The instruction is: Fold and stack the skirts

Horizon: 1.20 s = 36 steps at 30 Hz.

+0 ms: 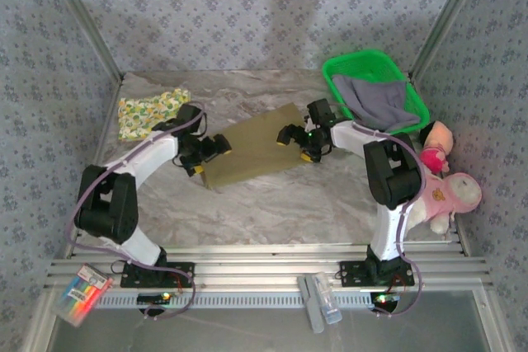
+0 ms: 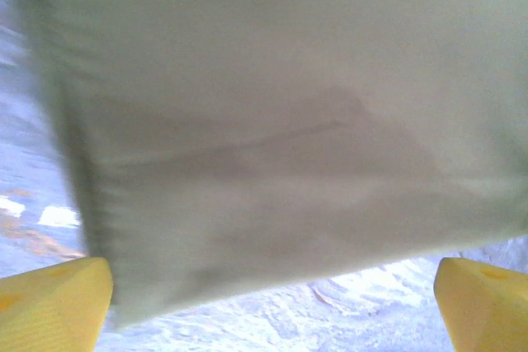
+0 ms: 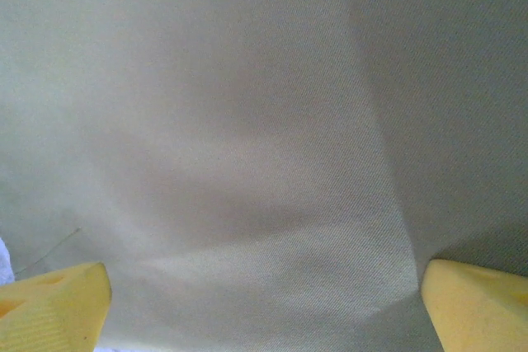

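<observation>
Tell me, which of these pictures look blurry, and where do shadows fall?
Left wrist view: the olive skirt is smeared, its left edge blurred. Right wrist view: its weave is sharper, shadowed at right. Top view: crisp, evenly lit.

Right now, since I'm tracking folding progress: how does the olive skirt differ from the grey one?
The olive skirt lies flat on the table as a neat rectangle, while the grey skirt sits bunched in the green basket. The olive skirt rests wholly on the tabletop, whereas the grey skirt lies within the basket's rim. Both are plain, unprinted cloth.
</observation>
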{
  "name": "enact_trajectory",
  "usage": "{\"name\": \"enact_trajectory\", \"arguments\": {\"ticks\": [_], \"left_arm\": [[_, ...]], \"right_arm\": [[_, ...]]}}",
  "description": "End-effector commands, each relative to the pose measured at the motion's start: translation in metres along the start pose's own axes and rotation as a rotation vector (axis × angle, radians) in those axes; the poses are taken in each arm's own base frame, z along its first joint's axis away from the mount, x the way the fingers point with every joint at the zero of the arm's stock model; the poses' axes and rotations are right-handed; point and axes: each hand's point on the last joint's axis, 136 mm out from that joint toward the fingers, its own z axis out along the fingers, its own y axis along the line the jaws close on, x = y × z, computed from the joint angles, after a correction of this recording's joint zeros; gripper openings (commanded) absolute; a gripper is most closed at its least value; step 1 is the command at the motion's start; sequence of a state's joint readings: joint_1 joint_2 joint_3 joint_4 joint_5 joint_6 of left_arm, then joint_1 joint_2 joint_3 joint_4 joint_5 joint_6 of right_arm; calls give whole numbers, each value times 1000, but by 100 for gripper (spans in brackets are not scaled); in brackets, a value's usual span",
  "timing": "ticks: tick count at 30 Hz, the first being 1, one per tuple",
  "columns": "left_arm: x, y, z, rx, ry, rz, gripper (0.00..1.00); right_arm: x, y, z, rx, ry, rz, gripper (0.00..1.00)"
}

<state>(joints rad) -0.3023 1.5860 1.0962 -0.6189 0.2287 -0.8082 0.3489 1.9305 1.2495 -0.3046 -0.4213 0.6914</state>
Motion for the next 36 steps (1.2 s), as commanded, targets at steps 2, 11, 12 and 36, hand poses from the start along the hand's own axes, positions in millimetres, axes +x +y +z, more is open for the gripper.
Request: {"name": "enact_trajectory", "arguments": {"ticks": [2, 11, 12, 36], "left_arm": [[-6, 26, -19, -78, -41, 16, 100], [-27, 34, -16, -73, -13, -12, 100], [-26, 34, -12, -71, 1, -19, 100], [1, 26, 52, 148, 108, -48, 55]], "right_arm": [[-13, -5, -8, 92, -34, -165, 100], [16, 68, -9, 101, -78, -613, 100], [21, 71, -5, 100, -66, -629, 100], [43, 9, 40, 95, 95, -228, 100]]}}
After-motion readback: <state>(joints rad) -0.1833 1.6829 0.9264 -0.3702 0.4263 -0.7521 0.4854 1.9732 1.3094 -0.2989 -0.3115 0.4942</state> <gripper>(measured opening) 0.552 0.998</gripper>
